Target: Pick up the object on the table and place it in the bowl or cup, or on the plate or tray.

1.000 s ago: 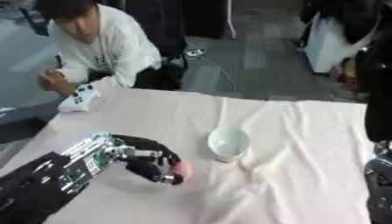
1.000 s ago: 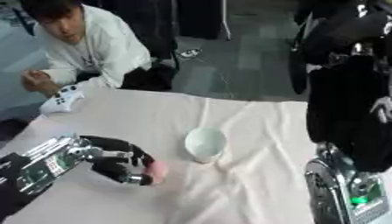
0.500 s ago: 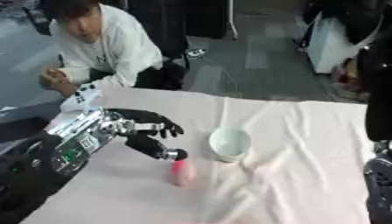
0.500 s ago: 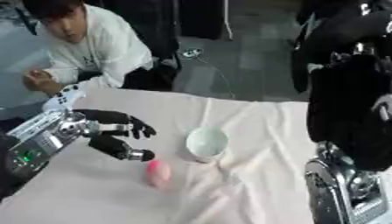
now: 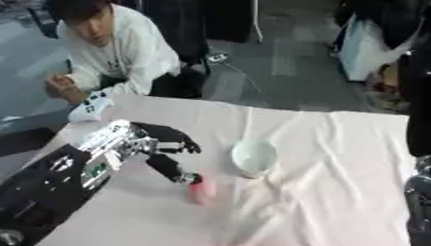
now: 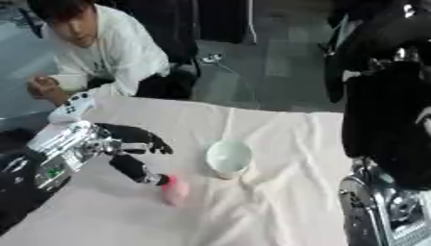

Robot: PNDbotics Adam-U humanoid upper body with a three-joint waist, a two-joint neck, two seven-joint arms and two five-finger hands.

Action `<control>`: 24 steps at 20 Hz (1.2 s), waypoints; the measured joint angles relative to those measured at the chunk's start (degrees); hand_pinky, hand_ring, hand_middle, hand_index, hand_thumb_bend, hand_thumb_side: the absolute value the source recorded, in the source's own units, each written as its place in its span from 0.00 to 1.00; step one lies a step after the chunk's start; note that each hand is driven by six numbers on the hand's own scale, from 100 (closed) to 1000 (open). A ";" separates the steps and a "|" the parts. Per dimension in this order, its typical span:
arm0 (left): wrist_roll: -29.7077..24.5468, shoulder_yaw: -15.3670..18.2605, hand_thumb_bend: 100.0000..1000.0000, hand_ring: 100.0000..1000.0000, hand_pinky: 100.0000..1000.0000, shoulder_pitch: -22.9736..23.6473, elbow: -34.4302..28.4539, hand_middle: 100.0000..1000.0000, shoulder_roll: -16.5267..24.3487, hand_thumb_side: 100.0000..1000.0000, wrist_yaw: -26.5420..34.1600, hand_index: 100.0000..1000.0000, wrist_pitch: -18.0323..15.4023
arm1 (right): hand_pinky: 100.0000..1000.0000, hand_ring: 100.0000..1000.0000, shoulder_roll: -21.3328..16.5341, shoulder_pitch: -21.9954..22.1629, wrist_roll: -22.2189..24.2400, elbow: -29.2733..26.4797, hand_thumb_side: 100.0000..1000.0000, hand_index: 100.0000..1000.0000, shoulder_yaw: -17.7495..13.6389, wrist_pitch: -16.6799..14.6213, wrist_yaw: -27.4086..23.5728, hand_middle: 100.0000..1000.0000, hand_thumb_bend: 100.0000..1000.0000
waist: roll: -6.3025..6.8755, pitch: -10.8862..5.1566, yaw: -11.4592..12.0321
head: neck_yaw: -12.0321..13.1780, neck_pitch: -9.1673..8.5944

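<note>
We see the pink object [image 5: 201, 191] lying on the cloth-covered table [image 5: 336, 192], toward the near left part of the surface and well in from the left edge; it looks small, rounded and soft pink, blurred so that we cannot tell its exact shape. Just beyond it, to its right, stands the pale green bowl [image 5: 253, 157], upright with its mouth open to us, near the middle of the table; a narrow strip of cloth separates the two. Our left hand [image 5: 164, 146] hangs just left of the pink object, fingers spread and mostly straight, holding nothing; one lowered finger [image 5: 179, 174] reaches down so that its tip is at the object's upper end, touching it or nearly so, we cannot tell which. The cloth is wrinkled to the right of the bowl, and the whole right half of the surface up to the far edge lies open. A white game controller [image 5: 88, 106] rests at the far left corner, well apart from the bowl, with a person [image 5: 118, 53] in a white top crouched behind that edge. Our right arm [image 6: 383, 129] shows as a dark bulk along the right edge in the right eye view, its hand raised.
</note>
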 measured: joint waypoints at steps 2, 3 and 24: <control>-0.08 -0.08 0.89 0.81 0.80 -0.10 1.85 0.87 -0.71 0.85 -0.50 1.00 -1.03 | 0.00 0.27 0.30 0.00 0.02 0.00 0.69 0.47 0.00 0.02 -0.02 0.33 0.00 | 0.00 0.11 -0.07 | 0.03 0.00; -0.12 -0.15 0.89 0.80 0.79 -0.12 2.65 0.87 -1.01 0.84 -0.69 0.99 -1.52 | 0.00 0.27 0.38 0.00 0.09 0.00 0.69 0.47 0.01 0.08 -0.03 0.33 0.00 | 0.00 0.11 -0.08 | 0.05 -0.01; 0.69 -2.60 0.79 0.80 0.77 -1.06 10.39 0.87 -4.00 0.59 -4.09 0.99 -8.22 | 0.00 0.27 1.39 -0.03 0.62 0.00 0.69 0.47 0.33 0.37 -0.37 0.33 0.00 | 0.05 0.35 -1.42 | 1.56 -0.05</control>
